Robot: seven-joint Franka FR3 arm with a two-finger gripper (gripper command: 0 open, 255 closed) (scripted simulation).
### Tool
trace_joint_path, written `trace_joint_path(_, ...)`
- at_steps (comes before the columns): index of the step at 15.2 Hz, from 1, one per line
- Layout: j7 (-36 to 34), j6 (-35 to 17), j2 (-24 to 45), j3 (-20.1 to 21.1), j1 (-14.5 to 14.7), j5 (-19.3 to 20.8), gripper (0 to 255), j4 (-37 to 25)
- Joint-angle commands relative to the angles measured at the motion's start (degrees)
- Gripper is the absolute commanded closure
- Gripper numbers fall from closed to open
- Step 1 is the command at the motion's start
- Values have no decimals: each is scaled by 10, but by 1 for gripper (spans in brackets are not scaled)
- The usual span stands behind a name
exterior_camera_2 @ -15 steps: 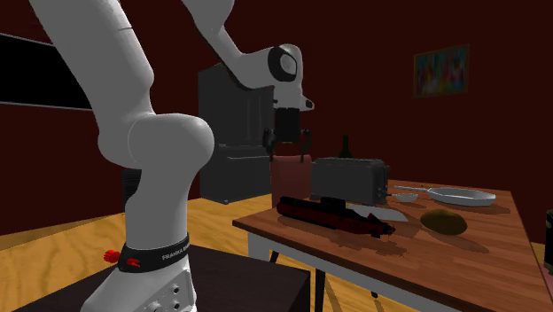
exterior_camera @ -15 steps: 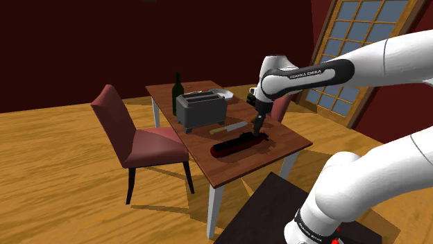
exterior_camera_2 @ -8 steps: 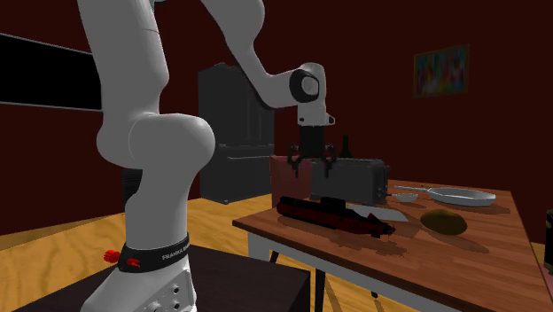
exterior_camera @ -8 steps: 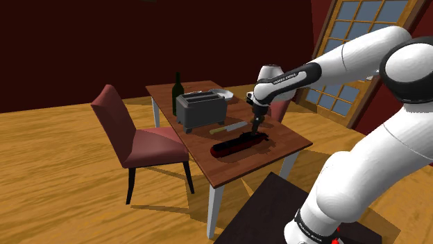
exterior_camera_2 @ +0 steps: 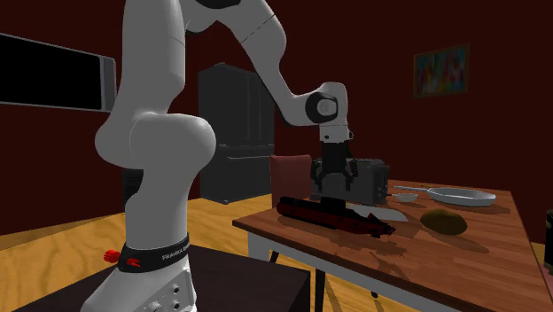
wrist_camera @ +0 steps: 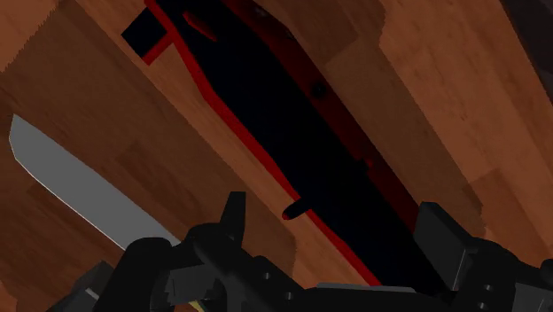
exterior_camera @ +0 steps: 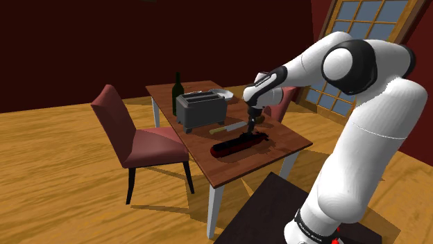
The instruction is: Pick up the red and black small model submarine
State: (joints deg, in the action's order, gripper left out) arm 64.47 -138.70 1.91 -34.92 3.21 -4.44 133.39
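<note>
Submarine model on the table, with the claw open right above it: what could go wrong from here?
1. The knife lies close beside the submarine model. In the wrist view, one finger of the open gripper stands near the blade and might strike it on the way down.
2. The hull is long and narrow, so a grip away from its middle could let it tip or swing when lifted.

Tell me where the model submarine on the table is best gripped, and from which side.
Grip the submarine across its narrow hull, about mid-length, coming down from above. It lies flat on the table, long and slim, so only its width fits the open end effector, whose fingers flank it.
</note>
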Motion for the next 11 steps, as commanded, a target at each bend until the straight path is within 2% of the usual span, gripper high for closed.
trace_joint_path(1,19,-16,19,2,-1,-19,0,-1)
trace_joint_path(8,49,-55,58,10,-7,-61,0,8)
trace_joint_path(9,50,-56,60,11,-7,-63,255,7)
trace_joint_path(11,50,-56,60,11,-7,-63,255,7)
